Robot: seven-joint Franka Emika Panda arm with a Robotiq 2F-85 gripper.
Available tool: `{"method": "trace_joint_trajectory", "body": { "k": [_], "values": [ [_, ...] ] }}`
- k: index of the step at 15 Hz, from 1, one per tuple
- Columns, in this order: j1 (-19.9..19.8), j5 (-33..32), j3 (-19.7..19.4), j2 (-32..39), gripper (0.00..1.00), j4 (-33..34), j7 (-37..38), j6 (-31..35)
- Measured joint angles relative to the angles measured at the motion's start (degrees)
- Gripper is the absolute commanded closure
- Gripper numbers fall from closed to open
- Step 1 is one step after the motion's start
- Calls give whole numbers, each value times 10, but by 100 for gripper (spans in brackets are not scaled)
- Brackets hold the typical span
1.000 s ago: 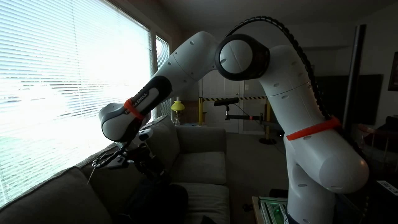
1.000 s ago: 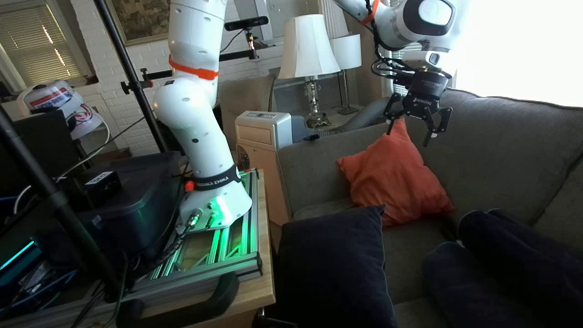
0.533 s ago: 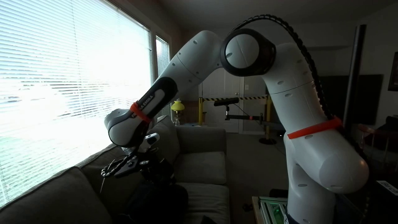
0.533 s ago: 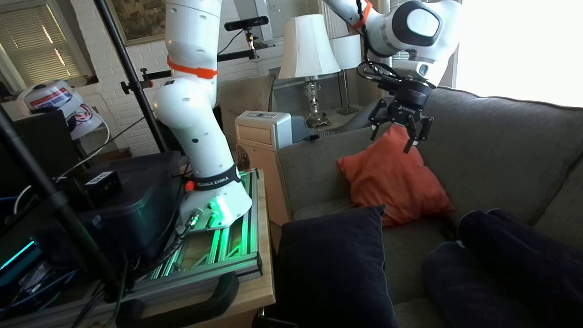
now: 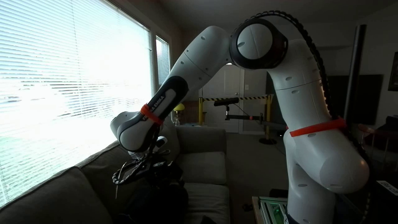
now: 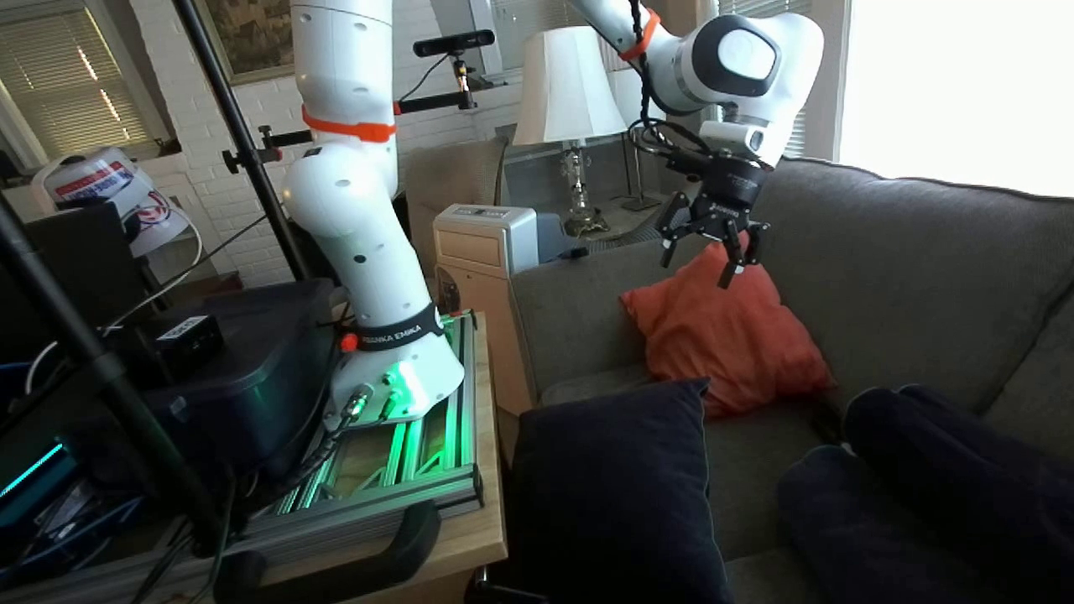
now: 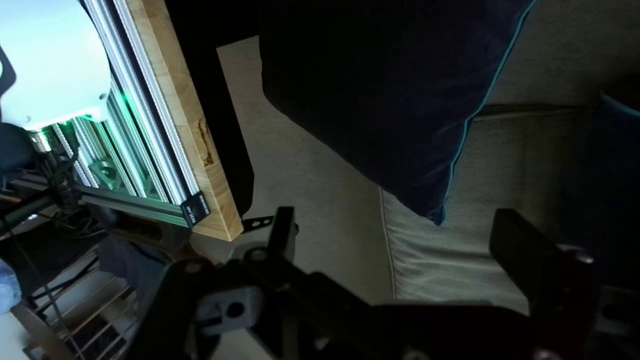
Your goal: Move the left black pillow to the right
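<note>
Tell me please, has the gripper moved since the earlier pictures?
Yes. Against the unmoved orange pillow in an exterior view, the gripper has shifted leftward and slightly down in the picture.

It's a home, a living room by the look: grey sofa beneath the pincer, orange throw pillow behind it, white-shaded lamp further back, and, left of the pincer in an exterior view, a window with blinds!
</note>
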Motion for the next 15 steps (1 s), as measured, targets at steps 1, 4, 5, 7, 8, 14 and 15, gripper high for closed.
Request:
{"method": "trace_joint_trajectory", "body": {
  "k": [1,4,5,7,8,14,15],
  "values": [
    [0,-6,0,-5,0,-15,-9,20],
    [0,-25,0,-21,0,-63,-38,95],
    [0,-29,0,-26,0,-80,-48,123],
    [-1,-31,0,-33,0,-116,-69,180],
    [-1,-31,0,-37,0,-134,-83,207],
    [-2,-30,1,-45,0,-200,-155,286],
    [-2,-30,1,-46,0,-201,-157,286]
  ]
}}
